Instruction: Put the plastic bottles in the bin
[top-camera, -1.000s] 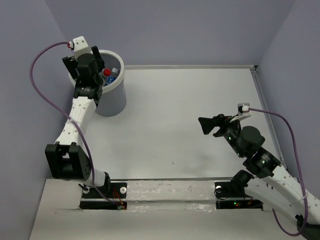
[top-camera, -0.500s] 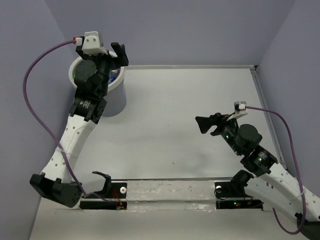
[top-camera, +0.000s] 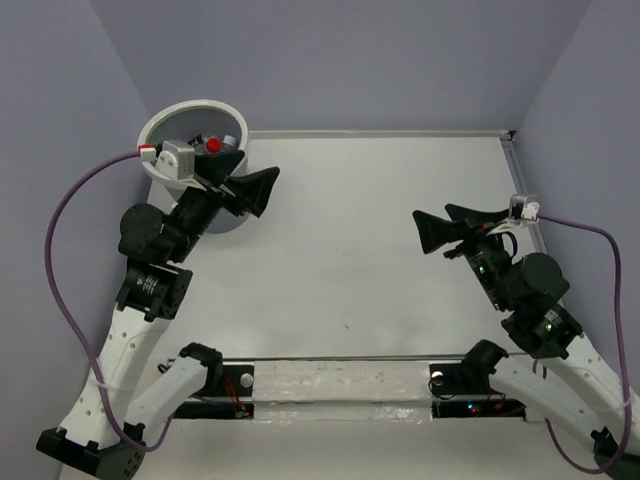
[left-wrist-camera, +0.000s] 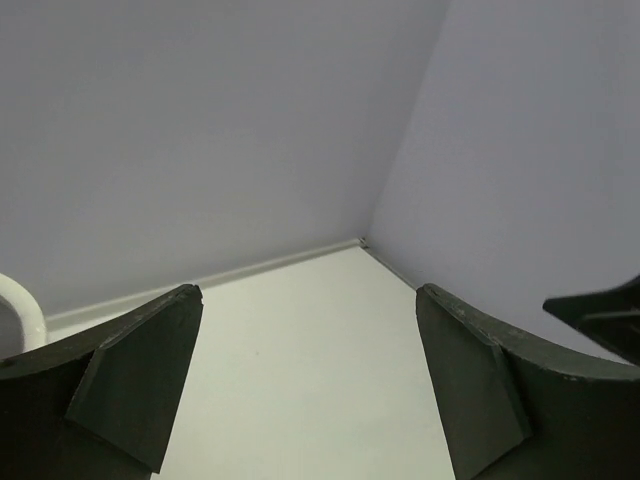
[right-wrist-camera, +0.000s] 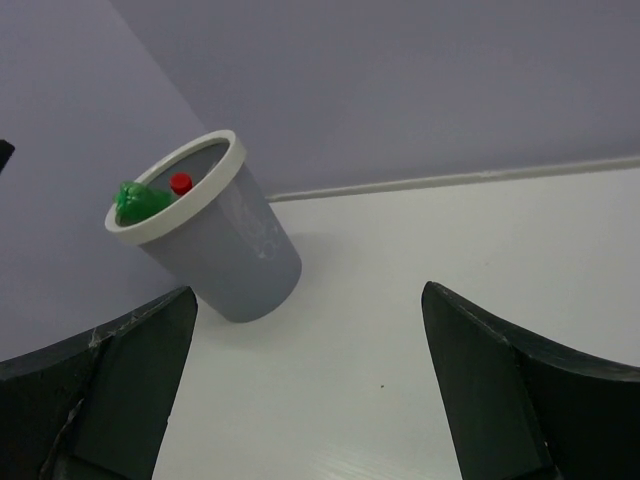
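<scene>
The bin (top-camera: 193, 106) stands at the table's far left corner, white-rimmed with pale grey walls. A red bottle cap (top-camera: 213, 145) shows inside it. In the right wrist view the bin (right-wrist-camera: 230, 262) holds a green bottle (right-wrist-camera: 138, 200) and a red cap (right-wrist-camera: 180, 183); the other bottles are hidden. My left gripper (top-camera: 258, 187) is open and empty, just right of the bin and above the table. Its fingers (left-wrist-camera: 140, 380) frame bare table. My right gripper (top-camera: 448, 226) is open and empty, raised at the right side, facing the bin.
Purple walls close the table at the back and both sides. A raised strip (top-camera: 520, 180) runs along the table's right edge. A purple cable (top-camera: 60, 250) loops off the left arm.
The left arm has swung away from over the bin, down and to the right, so the bin's mouth is now uncovered. The right gripper has lifted and shifted slightly right.
</scene>
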